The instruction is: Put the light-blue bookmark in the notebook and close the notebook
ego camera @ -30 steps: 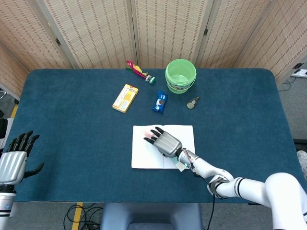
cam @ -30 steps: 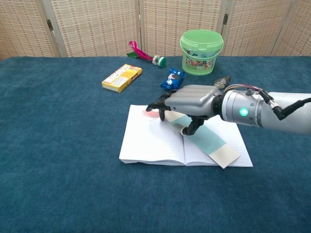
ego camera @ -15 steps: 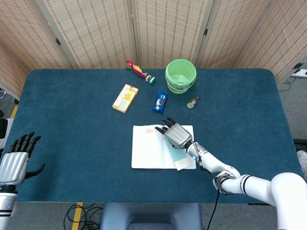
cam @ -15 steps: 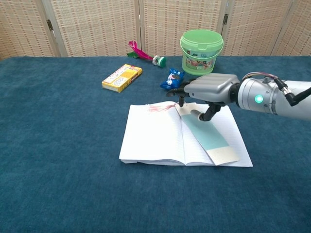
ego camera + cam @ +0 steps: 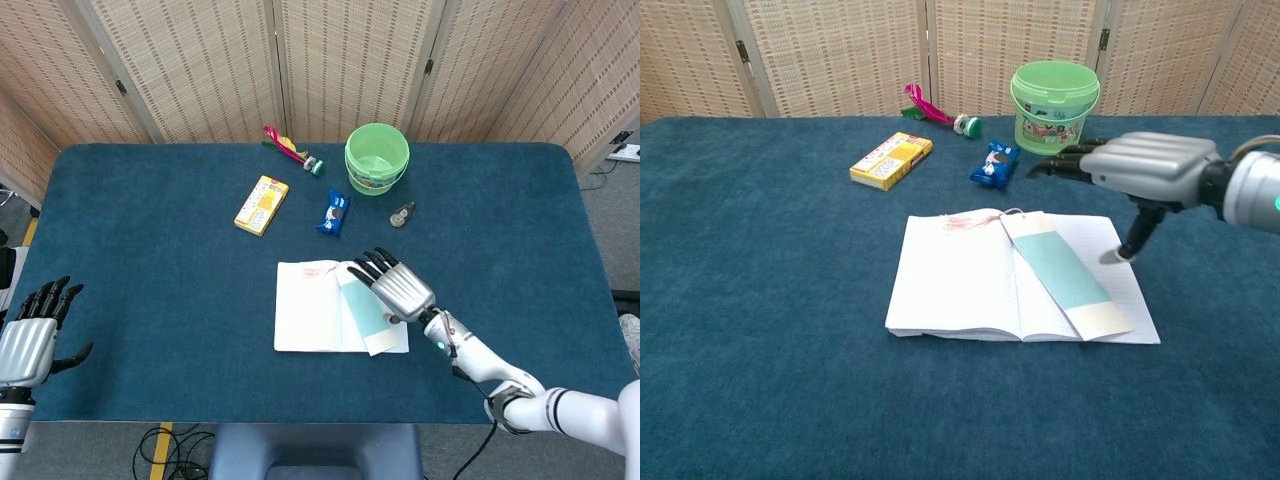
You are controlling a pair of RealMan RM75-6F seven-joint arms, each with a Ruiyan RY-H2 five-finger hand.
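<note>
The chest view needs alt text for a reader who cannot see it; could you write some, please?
An open notebook lies on a blue table with a light-blue bookmark across its right page. The robot's right hand hovers open beside it, holding nothing.

One open notebook (image 5: 970,290), one light-blue bookmark (image 5: 1065,275), one green bucket (image 5: 1055,105), one yellow box (image 5: 891,160), one blue snack packet (image 5: 994,165), one pink-and-green toy (image 5: 933,108), one small metal object (image 5: 402,214); two robot hands, left hand (image 5: 30,335), right hand (image 5: 1150,172)

Bookmark (image 5: 1067,279) on open notebook (image 5: 950,285); right hand (image 5: 1145,170) above, empty.
</note>
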